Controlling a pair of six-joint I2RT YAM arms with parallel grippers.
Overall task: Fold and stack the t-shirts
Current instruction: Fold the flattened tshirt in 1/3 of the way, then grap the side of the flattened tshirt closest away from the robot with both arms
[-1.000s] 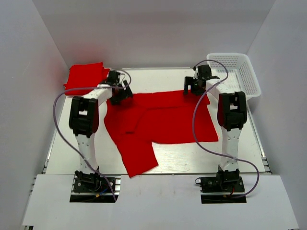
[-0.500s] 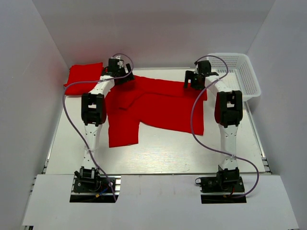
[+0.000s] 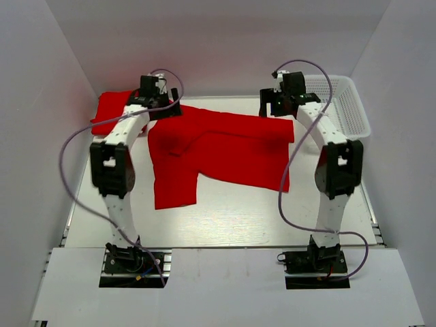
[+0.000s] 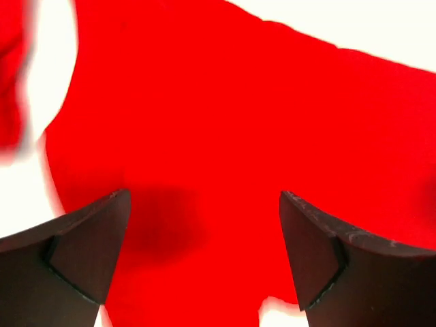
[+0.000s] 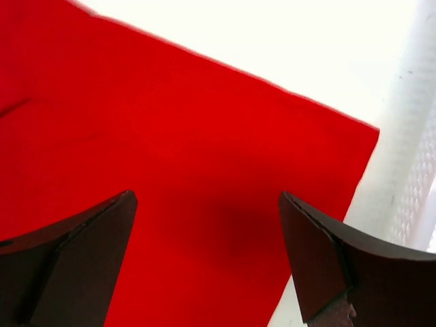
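Observation:
A red t-shirt [image 3: 225, 150] lies flat across the middle of the table, with one part reaching toward the near edge on the left. My left gripper [image 3: 161, 109] is open and empty well above the shirt's far left corner; the left wrist view shows it [image 4: 204, 197] over red cloth [image 4: 225, 116]. My right gripper [image 3: 274, 109] is open and empty above the far right corner; the right wrist view shows it [image 5: 204, 197] over the shirt [image 5: 170, 136]. A second red shirt [image 3: 112, 109] lies folded at the back left.
A white mesh basket [image 3: 340, 102] stands at the back right, close to the right gripper, and its wall shows in the right wrist view [image 5: 412, 150]. White walls enclose the table on three sides. The folded shirt's edge shows in the left wrist view [image 4: 10, 75].
The shirt has shifted toward the back of the table and its near part has drawn in. Both grippers have moved back and now stand open over its far edge.

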